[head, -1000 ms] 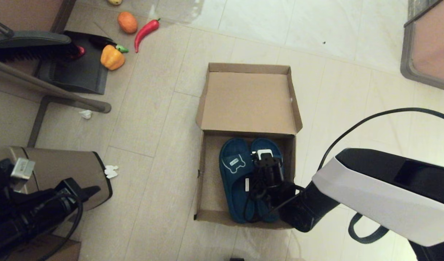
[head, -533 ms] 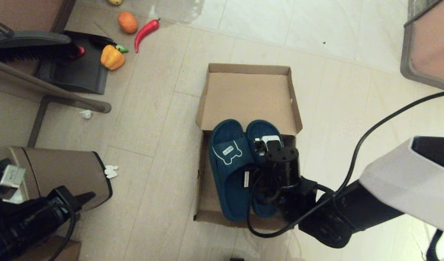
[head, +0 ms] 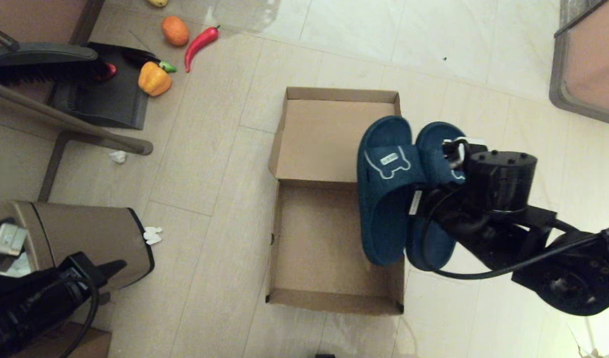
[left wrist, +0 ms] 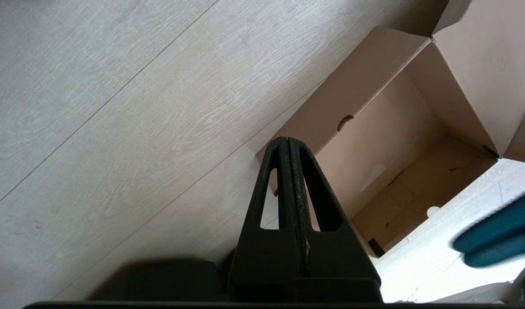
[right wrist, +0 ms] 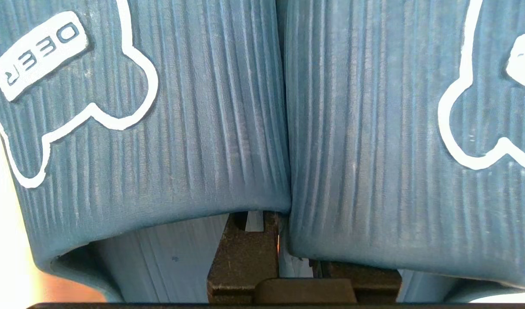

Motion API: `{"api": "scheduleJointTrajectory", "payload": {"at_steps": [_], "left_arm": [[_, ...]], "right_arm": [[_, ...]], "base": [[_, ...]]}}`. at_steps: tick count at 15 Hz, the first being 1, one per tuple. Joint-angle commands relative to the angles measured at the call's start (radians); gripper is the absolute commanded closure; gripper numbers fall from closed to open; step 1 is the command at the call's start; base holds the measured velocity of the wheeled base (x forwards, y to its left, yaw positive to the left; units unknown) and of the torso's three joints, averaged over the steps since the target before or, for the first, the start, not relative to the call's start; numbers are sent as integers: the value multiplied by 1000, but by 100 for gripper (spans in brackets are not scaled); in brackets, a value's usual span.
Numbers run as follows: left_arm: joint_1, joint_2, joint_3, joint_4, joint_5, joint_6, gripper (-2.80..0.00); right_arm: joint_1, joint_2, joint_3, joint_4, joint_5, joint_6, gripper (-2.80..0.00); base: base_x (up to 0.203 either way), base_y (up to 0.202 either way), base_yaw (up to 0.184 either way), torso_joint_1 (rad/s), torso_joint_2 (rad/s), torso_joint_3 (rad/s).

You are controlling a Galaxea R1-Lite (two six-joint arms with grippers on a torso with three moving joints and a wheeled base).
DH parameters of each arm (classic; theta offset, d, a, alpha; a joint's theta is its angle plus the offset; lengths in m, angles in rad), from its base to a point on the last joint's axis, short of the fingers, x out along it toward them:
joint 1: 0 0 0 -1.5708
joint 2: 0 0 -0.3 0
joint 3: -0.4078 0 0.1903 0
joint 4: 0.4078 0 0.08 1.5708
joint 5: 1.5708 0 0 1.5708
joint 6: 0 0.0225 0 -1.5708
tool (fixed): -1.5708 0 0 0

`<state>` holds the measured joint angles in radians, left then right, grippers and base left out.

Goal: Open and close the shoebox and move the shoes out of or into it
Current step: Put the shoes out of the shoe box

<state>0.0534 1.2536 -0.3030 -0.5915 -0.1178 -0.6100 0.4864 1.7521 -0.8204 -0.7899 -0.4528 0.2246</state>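
Matt brown cardboard shoebox (head: 334, 144) – ribbed, rubbery navy shoes (head: 384, 199)

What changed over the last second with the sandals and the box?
The right pincer, shut on the shoes, lifted both out of the shoebox and swung them toward its right edge. The box stayed open and in place; the left pincer stayed parked, shut.

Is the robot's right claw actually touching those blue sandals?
Touching. In the right wrist view, the right gripper is pinched between the two sandals, its fingers under their straps.
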Motion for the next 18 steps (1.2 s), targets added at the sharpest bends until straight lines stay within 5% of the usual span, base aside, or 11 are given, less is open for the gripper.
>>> {"api": "scheduleJointTrajectory", "payload": {"at_steps": [1,4,7,10,13,14,18], "left_arm": [[0,8,-2,-4,-2,-4,0],[-3,24,-11,-4,-5,-4,0],[-1,37,-23,-5,-21,-4,0],[-1,72,-61,-10,-42,-4,0],[-1,96,-121,-8,-43,-4,0],[0,101,-132,-7,-43,-5,0],[0,104,-127,-7,-45,-5,0]], "right_arm": [[-106,-90,30,29,3,0,0],[-319,-134,46,134,86,0,0],[-528,-84,49,219,252,-14,0],[-548,111,58,169,303,-23,0],[-553,350,48,-32,311,-56,0],[-557,420,41,-101,313,-84,-280],[-561,564,-43,-219,319,-131,-280]], "base": [[0,0,0,0,0,0],[0,0,0,0,0,0],[0,0,0,0,0,0],[0,0,0,0,0,0],[0,0,0,0,0,0],[0,0,0,0,0,0],[0,0,0,0,0,0]]}}
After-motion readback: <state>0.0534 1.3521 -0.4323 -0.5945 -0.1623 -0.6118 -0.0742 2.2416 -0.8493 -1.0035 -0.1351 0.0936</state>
